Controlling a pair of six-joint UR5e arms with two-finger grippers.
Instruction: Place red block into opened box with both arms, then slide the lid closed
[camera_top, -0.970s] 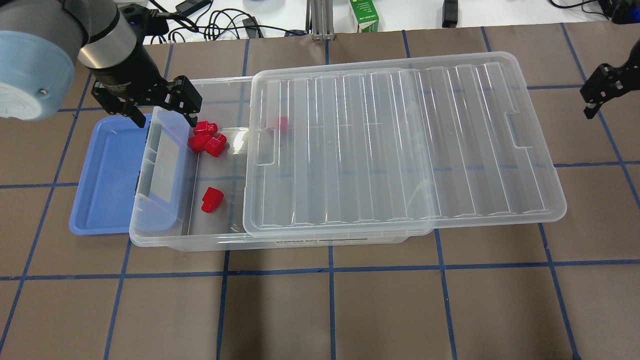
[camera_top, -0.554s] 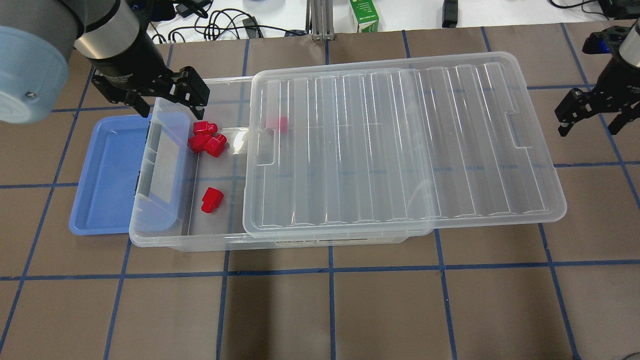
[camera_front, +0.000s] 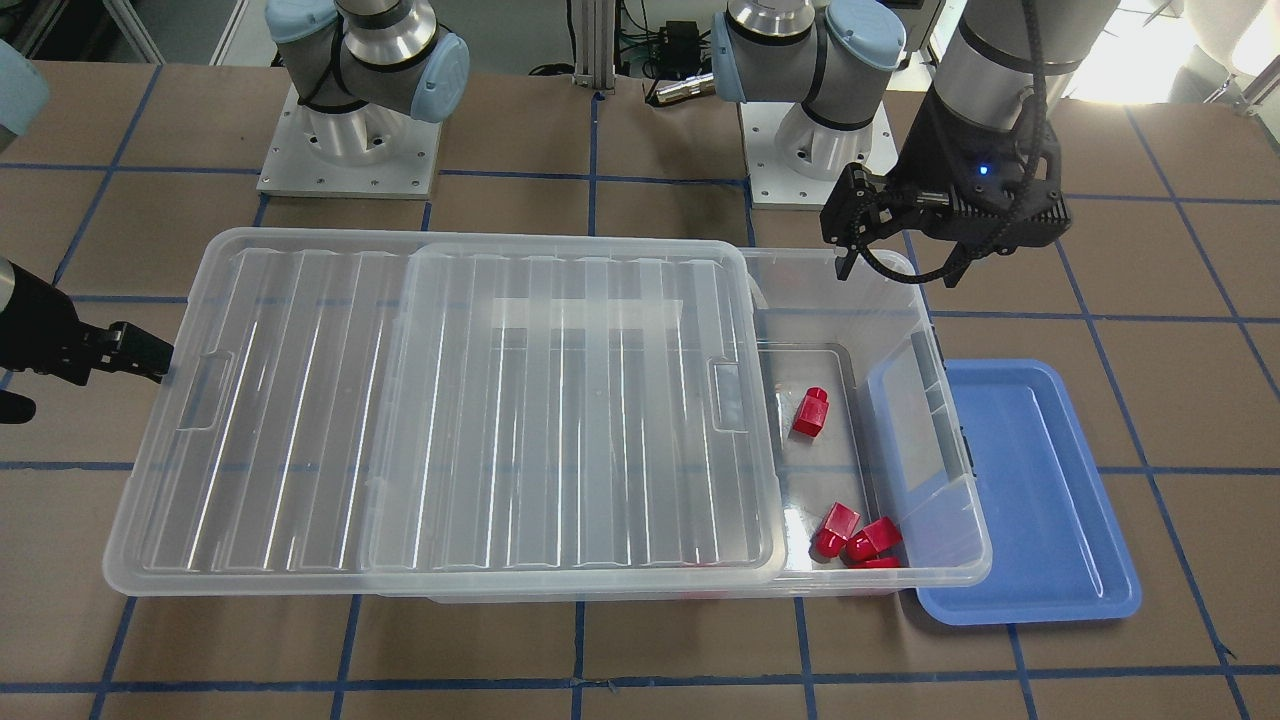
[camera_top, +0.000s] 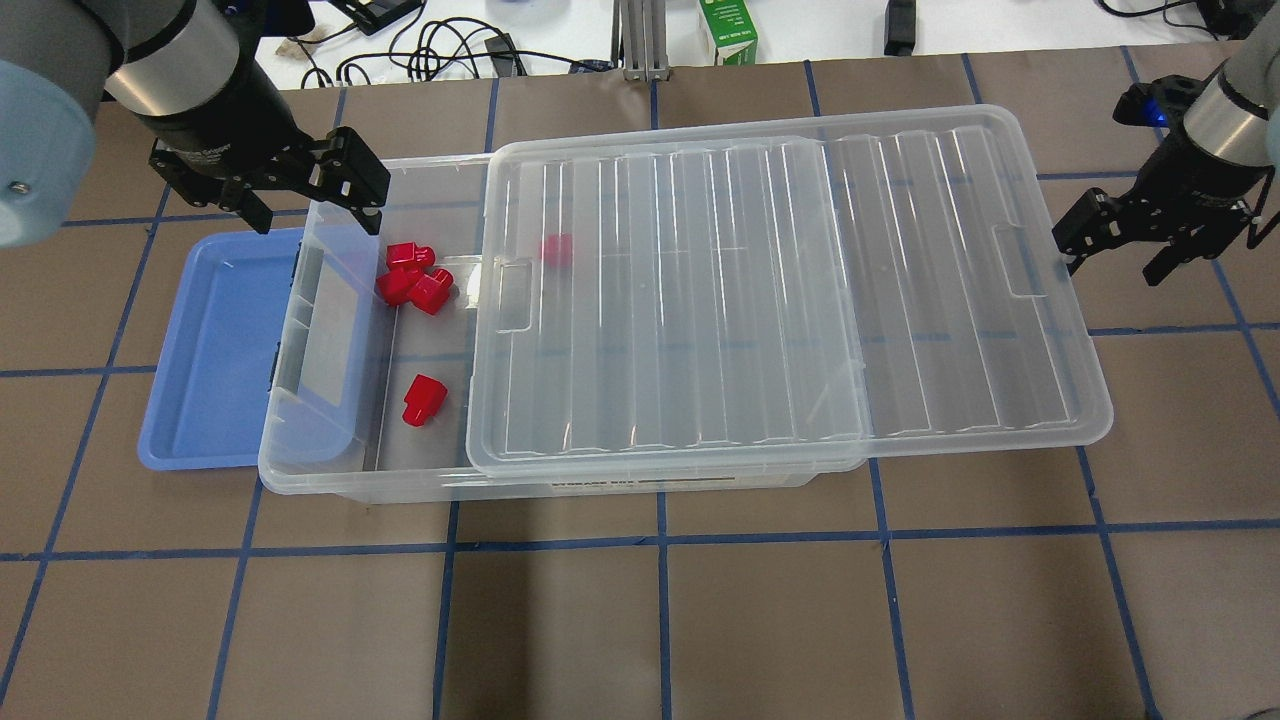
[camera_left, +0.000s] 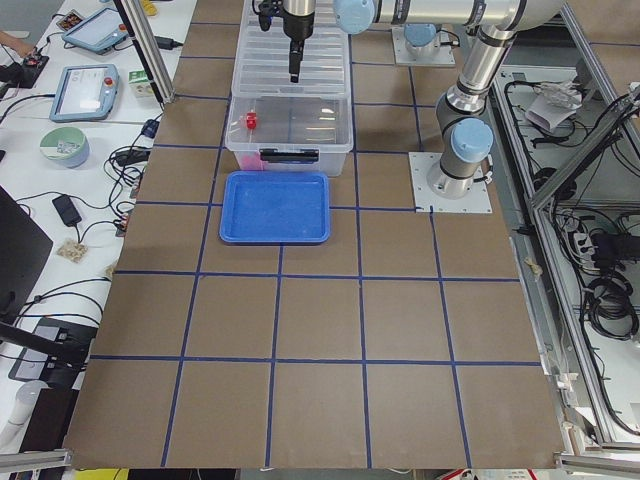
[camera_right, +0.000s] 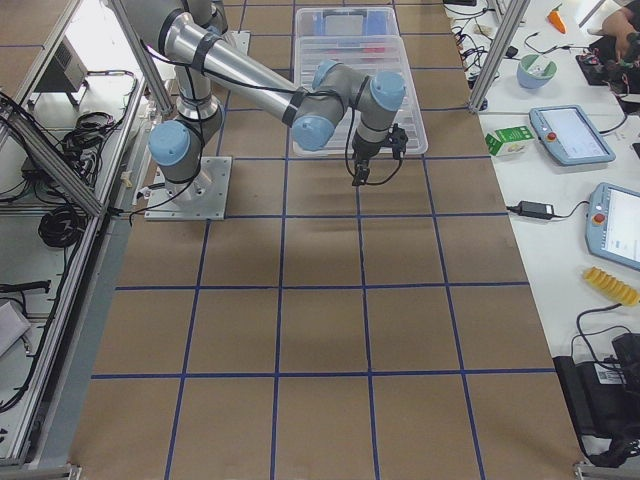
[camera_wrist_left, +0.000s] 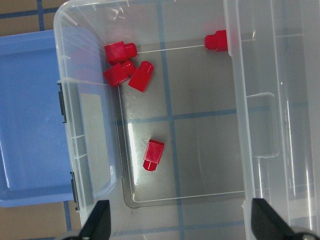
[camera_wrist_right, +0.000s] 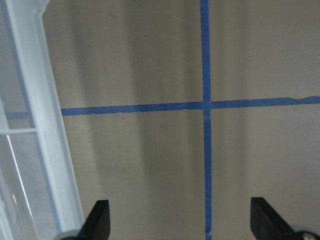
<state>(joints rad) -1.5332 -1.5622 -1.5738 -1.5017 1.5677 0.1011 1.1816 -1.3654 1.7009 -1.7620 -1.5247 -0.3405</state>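
Note:
A single red block (camera_top: 423, 398) (camera_front: 811, 411) (camera_wrist_left: 153, 155) lies on the floor of the clear box (camera_top: 300, 472) (camera_front: 965, 578), in its uncovered left end. The ribbed lid (camera_top: 780, 300) (camera_front: 450, 420) covers most of the box and overhangs its right end. My left gripper (camera_top: 310, 212) (camera_front: 897, 268) (camera_wrist_left: 181, 222) hangs open and empty above the box's far left corner. My right gripper (camera_top: 1118, 262) (camera_front: 80, 382) (camera_wrist_right: 181, 222) is open at the lid's right short end, one finger close against the rim (camera_wrist_right: 50, 150).
A huddle of red blocks (camera_top: 415, 275) sits in the box's far left corner, and another red block (camera_top: 557, 250) shows under the lid. A shallow blue tray (camera_top: 205, 350) (camera_front: 1040, 500) lies left of the box, partly beneath it. A green carton (camera_top: 728, 30) and cables (camera_top: 440, 45) lie beyond the table's far edge.
The right gripper has come in from the far right to the lid's right end, and the lid has slid a little to the left. The left gripper has risen a little.

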